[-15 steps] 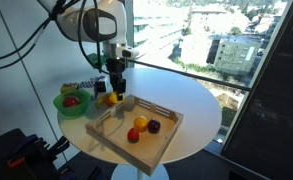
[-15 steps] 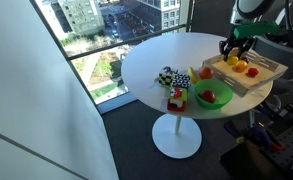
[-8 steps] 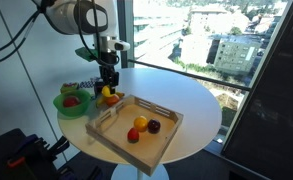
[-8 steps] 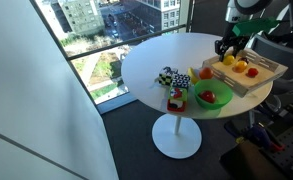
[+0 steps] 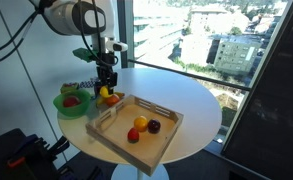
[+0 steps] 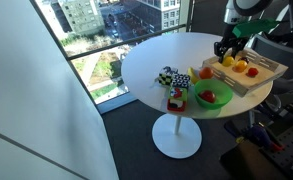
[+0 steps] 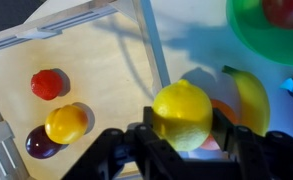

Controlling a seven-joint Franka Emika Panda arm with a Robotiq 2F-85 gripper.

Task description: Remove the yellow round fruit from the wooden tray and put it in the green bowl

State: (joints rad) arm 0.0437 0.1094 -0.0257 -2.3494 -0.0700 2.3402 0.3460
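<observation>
Tool clamped on yellow round fruit, just outside rim of wooden tray; green bowl near, with open bench between.

yellow fruit: bright lemon-yellow, round, pinched btwn the fingers of the gripper; it's outside the tray, past its rim on the bowl side; wooden tray: pale, shallow, low sides, lying flat w/ 3 small fruits in it; green bowl: bright green, upright, near the tray, red fruit inside
</observation>
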